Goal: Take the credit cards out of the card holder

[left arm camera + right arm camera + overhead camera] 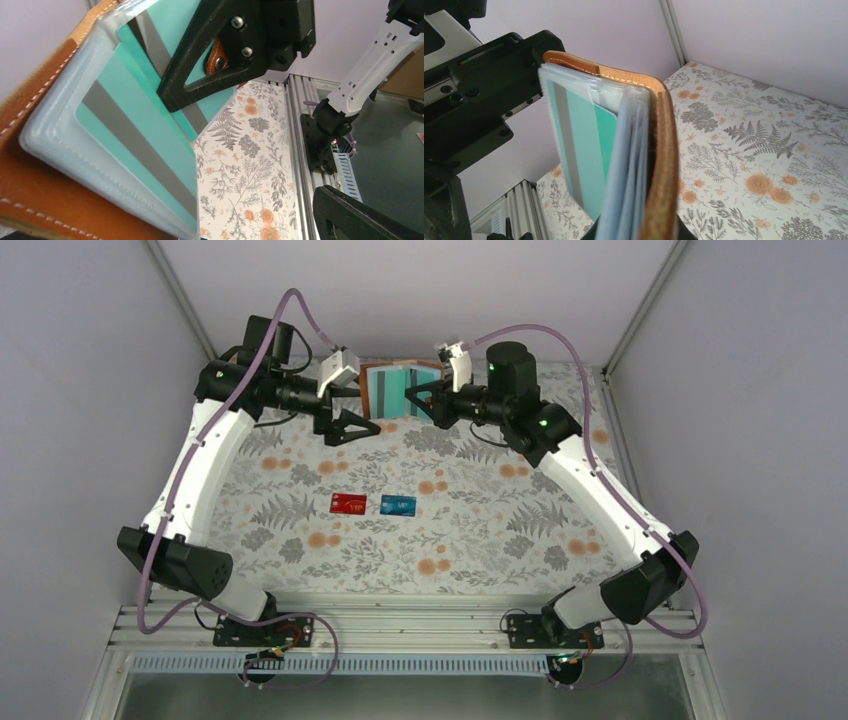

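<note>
Above the floral tablecloth (300, 510), the right gripper (415, 400) clamped the card holder (390, 390); the left gripper (365, 410), spread wide, needed a square pinch on the teal card (145, 145) just ahead.

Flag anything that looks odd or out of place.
Nothing looks damaged or spilled. The card holder is held upright at the far end, clamped in the right end effector, with a teal card still in its pocket.

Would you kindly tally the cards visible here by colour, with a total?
Red rectangular plastic card: 1
Blue rectangular plastic card: 1
Teal grey-striped plastic cards in brown leather card holder: 2
Total: 4
</note>
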Robot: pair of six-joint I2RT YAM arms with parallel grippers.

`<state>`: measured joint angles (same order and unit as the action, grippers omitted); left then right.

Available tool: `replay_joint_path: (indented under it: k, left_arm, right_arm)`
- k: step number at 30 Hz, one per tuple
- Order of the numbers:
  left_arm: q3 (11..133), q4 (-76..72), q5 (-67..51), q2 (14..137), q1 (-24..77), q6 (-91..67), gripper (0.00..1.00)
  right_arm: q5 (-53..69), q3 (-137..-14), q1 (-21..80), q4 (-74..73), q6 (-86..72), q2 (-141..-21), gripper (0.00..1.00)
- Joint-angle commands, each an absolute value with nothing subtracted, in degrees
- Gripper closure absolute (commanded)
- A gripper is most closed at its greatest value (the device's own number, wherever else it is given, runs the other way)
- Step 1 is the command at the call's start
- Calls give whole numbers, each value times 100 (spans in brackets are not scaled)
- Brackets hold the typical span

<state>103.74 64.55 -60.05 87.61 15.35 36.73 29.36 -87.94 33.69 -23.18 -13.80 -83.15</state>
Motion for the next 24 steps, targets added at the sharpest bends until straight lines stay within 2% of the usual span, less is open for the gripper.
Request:
replay_joint_path:
  k: [1,4,9,16,18,20,23,24]
  left_arm:
    - [10322,6091,-6028,8790,1528,3401,4]
    - [10440,6093,-5974,8914,1528,3343,8]
    - [10416,6288,-6076,8857,1520,3657,49]
    - [10323,6770,-6848,8580,1516,4443,88]
    - [10291,6833,-7046,8534,1520,4528,96]
    - [10266,7013,-7245,8510,1515,4769,95]
    - [10302,7461,-7423,8484,1520,5340,62]
    - [10316,7474,-7453,8489,1518,5382,58]
  right_arm:
    - [2818,-9017,3431,-2452,-1221,-8056,96]
    - [3419,-8962,3437,-2402,-972,-7945,96]
    - [4352,-8845,3428,-2445,-406,-7697,93]
    - [4951,-8917,3415,-2659,-166,-7827,96]
    - [5070,-8906,3414,-2678,-121,-7841,96]
    - [5116,-8860,3418,-2689,-95,-7813,96]
    - [5105,-8818,3413,-2689,-77,-7772,96]
    - [5098,-8828,3411,-2689,-79,-7782,96]
